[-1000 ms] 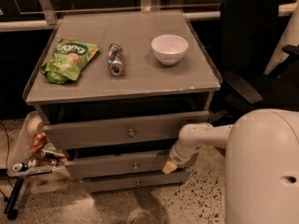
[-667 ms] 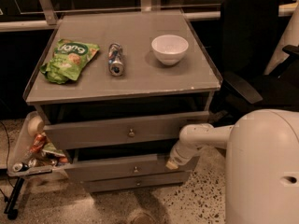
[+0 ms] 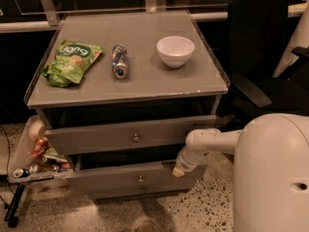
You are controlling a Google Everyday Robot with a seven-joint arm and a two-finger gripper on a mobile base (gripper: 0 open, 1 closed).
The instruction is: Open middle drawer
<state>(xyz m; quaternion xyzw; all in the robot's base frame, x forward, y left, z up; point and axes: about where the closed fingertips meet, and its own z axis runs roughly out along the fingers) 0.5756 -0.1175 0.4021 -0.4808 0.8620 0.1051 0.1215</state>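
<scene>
Partly Out: the Middle Drawer and the Gripper at Its Edge

A grey cabinet (image 3: 212, 83) with three drawers is seen. The middle drawer (image 3: 106, 179) is found low down, under the top drawer (image 3: 91, 139) and just above the bottom drawer (image 3: 111, 193). A small round knob (image 3: 140, 179) is set in the middle of its front. A dark gap is seen above that front, so the drawer is judged to be partly out, with more pulling needed. The top drawer is stuck out a little too.

The gripper (image 3: 179, 169) is placed at the top edge of the middle drawer's front, over on the right part. The knob is not touched; it is left apart, off to the side. The edge was likely picked because it is easy to hook and pull. Whether the gripper is clamped on the edge or only pressed against it cannot be told. The arm is bent down from the white robot body (image 3: 275, 178), likely so the gripper can be slipped in under the top drawer.

On the cabinet top, a green snack bag (image 3: 67, 62), a can (image 3: 119, 61) laid on its side and a white bowl (image 3: 175, 50) are kept well back from the front. A slow, straight pull is called for, so the can is not set rolling.
</scene>
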